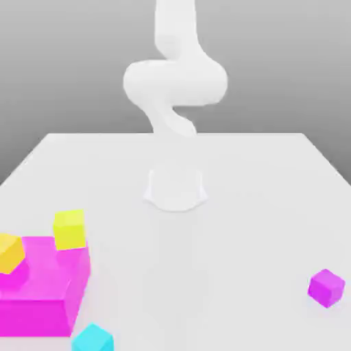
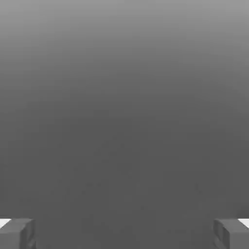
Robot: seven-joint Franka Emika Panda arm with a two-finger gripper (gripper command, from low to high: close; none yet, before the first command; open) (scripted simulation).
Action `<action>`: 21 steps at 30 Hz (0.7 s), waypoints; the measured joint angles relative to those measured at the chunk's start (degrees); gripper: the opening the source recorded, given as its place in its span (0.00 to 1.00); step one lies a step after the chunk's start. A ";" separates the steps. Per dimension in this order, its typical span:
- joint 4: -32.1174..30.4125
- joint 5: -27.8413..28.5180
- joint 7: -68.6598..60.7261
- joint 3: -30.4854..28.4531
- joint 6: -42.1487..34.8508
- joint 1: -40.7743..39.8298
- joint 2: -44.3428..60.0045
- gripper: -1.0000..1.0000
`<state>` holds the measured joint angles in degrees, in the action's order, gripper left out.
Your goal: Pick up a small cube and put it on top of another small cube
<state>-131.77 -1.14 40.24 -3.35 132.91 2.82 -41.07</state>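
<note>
Several small cubes lie toward the front of the white table (image 1: 260,206). A purple cube (image 1: 326,286) sits alone at the exterior view's right. A cyan cube (image 1: 92,339) is at the front edge, left of centre. A yellow-green cube (image 1: 70,229) rests at the back corner of a large magenta block (image 1: 41,291); whether it stands on the block or behind it I cannot tell. An orange cube (image 1: 9,252) lies tilted on the block's top. In the hand view my gripper (image 2: 124,233) is open, its fingertips (image 2: 17,233) far apart with only grey background between them.
The white arm (image 1: 175,82) rises from its round base (image 1: 175,188) at the table's middle and curls upward out of the picture. The large magenta block fills the front left corner. Bare table surface stretches between the base and the purple cube.
</note>
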 joint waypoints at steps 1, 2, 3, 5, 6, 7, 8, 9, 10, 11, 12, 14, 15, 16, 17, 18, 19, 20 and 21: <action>0.00 -0.63 -2.51 -1.39 0.51 1.11 2.05 0.50; 0.00 -1.27 -4.95 -2.73 0.99 2.16 4.01 0.50; 0.00 -1.95 -7.38 -4.03 1.47 3.14 5.93 0.50; 0.00 -3.40 -12.25 -6.55 2.41 5.02 9.71 0.50; 0.00 -4.19 -14.72 -7.77 2.88 5.89 11.60 0.50; 0.00 -5.00 -17.21 -8.98 3.34 6.75 13.48 0.50; 0.01 -5.88 -19.74 -10.12 3.80 7.53 15.38 0.50; 0.01 -6.80 -22.30 -11.22 4.25 8.26 17.29 0.50; 0.02 -7.78 -24.89 -12.23 4.69 8.89 19.20 0.50; 0.03 -8.76 -27.50 -13.23 5.13 9.52 21.13 0.50; 0.04 -9.77 -30.12 -14.17 5.57 10.08 23.06 0.50; 0.05 -11.90 -35.43 -15.65 6.44 10.83 26.95 0.50; 0.07 -12.97 -38.10 -16.29 6.85 11.10 28.91 0.50; 0.09 -14.01 -40.74 -16.86 7.26 11.32 30.87 0.50; 0.11 -15.02 -43.36 -17.32 7.67 11.43 32.82 0.50; 0.11 -16.01 -45.95 -17.45 8.12 11.21 34.77 0.50; 0.13 -16.92 -48.51 -17.69 8.53 11.07 36.69 0.50; 0.14 -17.72 -50.97 -18.06 8.96 11.10 38.60 0.50; 0.14 -18.46 -53.41 -18.17 9.43 10.86 40.49 0.50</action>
<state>-131.62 -19.60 -13.17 -21.52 142.34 13.68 -0.58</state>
